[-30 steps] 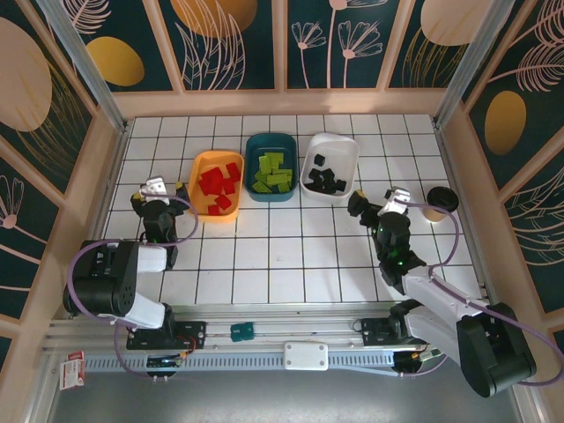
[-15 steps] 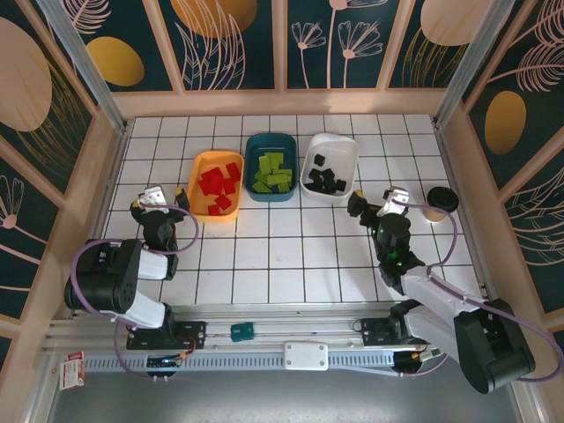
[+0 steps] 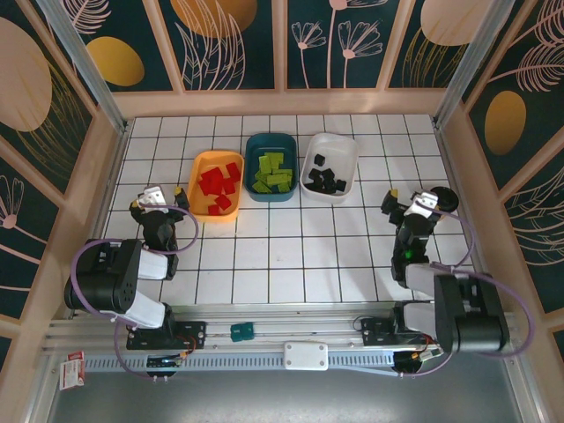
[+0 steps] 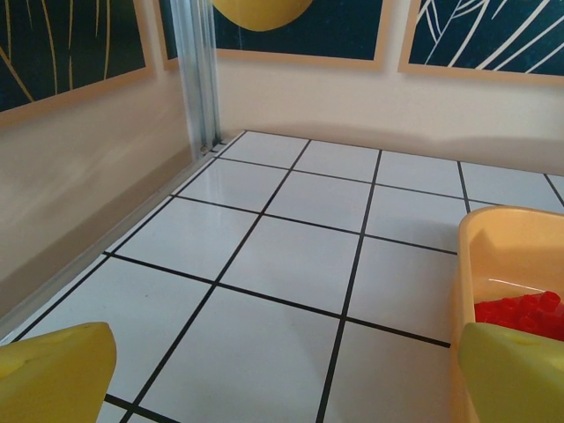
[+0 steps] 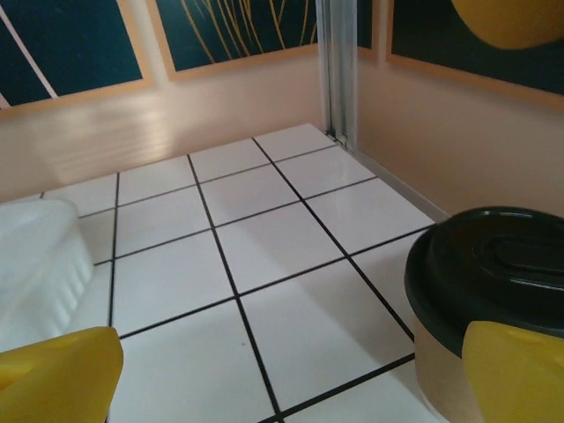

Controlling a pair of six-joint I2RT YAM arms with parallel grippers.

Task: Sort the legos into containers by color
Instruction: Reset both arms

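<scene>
Three trays stand in a row at the back of the tiled table. The orange-yellow tray [image 3: 216, 181] [image 4: 511, 242] holds red legos [image 3: 220, 183] [image 4: 524, 313]. Lime green legos [image 3: 271, 172] fill the dark teal tray [image 3: 270, 166]. In the white tray [image 3: 330, 166] [image 5: 40, 264] lie black legos [image 3: 324, 179]. My left gripper [image 3: 159, 199] [image 4: 282, 374] is open and empty, low over bare tiles just left of the orange-yellow tray. Over at the right, my right gripper [image 3: 412, 204] [image 5: 291, 370] is also open and empty, beside the paper cup.
A brown paper cup with a black lid [image 3: 438, 202] [image 5: 493, 291] stands at the right wall, close to my right fingers. A small teal block [image 3: 241, 331] sits on the front rail. Walls enclose the table on three sides.
My right arm has swung to the right, from near the white tray to beside the cup. The left gripper has barely shifted.
</scene>
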